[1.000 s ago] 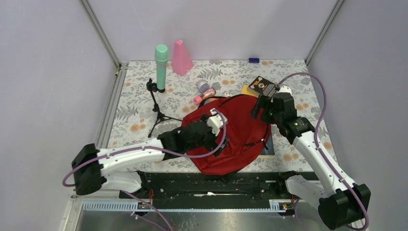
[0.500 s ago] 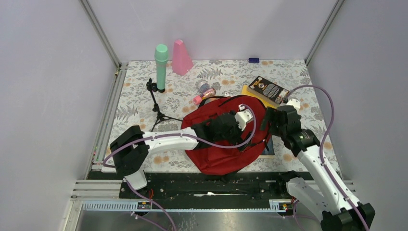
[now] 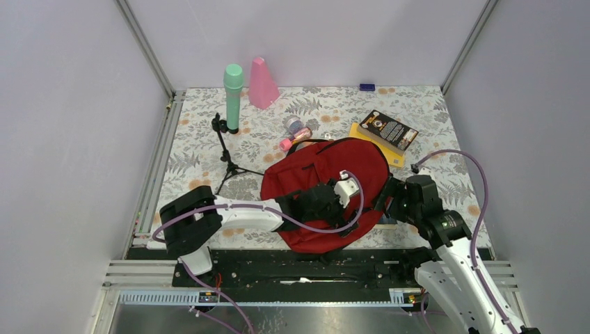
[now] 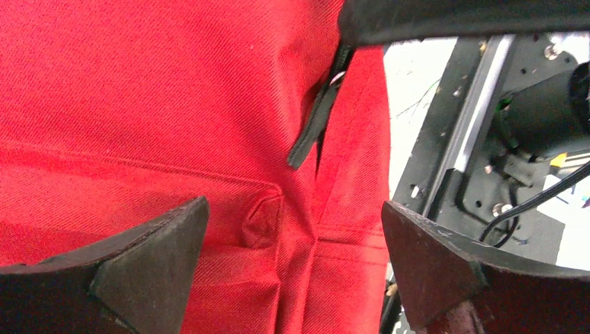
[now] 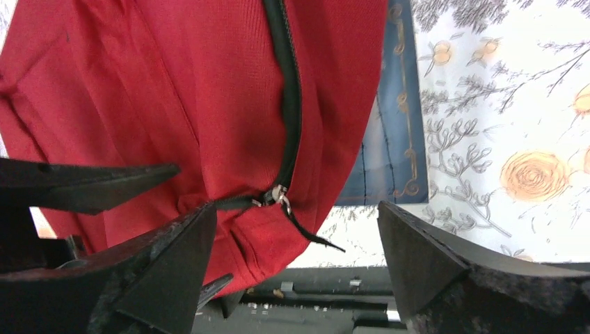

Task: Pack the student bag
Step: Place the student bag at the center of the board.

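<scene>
Converging on student bag (image 3: 327, 163), flat at table (image 3: 202, 132) 6 o'clock: left gripper (image 4: 292, 205), pulled back to its 6 o'clock panel, wide; right gripper (image 5: 297, 207), withdrawn from 1 o'clock, wide over zipper pull (image 5: 278, 197). Unzipping likely next.

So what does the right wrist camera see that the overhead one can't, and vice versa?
Only the right wrist view shows the metal zipper slider with its black pull tab, and the gold pattern on the dark blue book tucked under the bag's edge. Only the overhead view shows the green microphone on its stand, the pink cone and the black-covered book farther back. Both show the red backpack lying on the floral tabletop.
</scene>
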Action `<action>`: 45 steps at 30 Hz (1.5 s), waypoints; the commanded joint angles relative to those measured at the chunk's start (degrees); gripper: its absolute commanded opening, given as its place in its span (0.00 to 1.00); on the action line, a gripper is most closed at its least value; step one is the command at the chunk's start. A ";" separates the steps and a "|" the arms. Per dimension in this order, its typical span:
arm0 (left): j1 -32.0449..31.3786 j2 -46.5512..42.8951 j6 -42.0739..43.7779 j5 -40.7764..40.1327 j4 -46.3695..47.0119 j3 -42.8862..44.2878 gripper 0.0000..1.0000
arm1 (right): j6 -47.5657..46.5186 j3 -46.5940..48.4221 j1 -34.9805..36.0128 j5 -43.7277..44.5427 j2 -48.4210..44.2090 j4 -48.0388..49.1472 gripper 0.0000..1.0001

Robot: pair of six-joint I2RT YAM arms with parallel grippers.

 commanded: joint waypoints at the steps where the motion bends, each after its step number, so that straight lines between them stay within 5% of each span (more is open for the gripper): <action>1: -0.90 -0.05 -2.96 -1.88 9.94 0.20 0.99 | 1.54 1.70 0.01 -6.63 0.89 -4.33 0.88; 14: -1.84 5.07 -2.28 -2.28 10.60 5.04 0.99 | 0.88 1.33 0.07 -3.62 0.00 -6.29 0.59; 20: -1.88 7.16 -2.07 -8.86 8.10 7.26 0.99 | -0.57 2.07 0.00 -2.04 1.12 -6.01 0.51; 30: -1.97 8.87 -3.42 -13.26 7.27 8.32 0.95 | -1.15 3.40 0.00 -0.92 2.72 -4.86 0.12; 35: -2.01 9.90 -3.77 -10.06 7.27 8.75 0.69 | -1.00 4.65 0.02 -1.13 3.59 -4.24 0.00; 39: -2.10 9.84 -4.42 -10.04 7.14 7.89 0.34 | -2.33 7.59 0.00 1.42 5.18 -4.58 0.00; 45: -2.10 8.08 -4.47 -11.16 7.25 5.28 0.04 | -3.47 10.41 -0.05 10.16 8.97 -3.04 0.00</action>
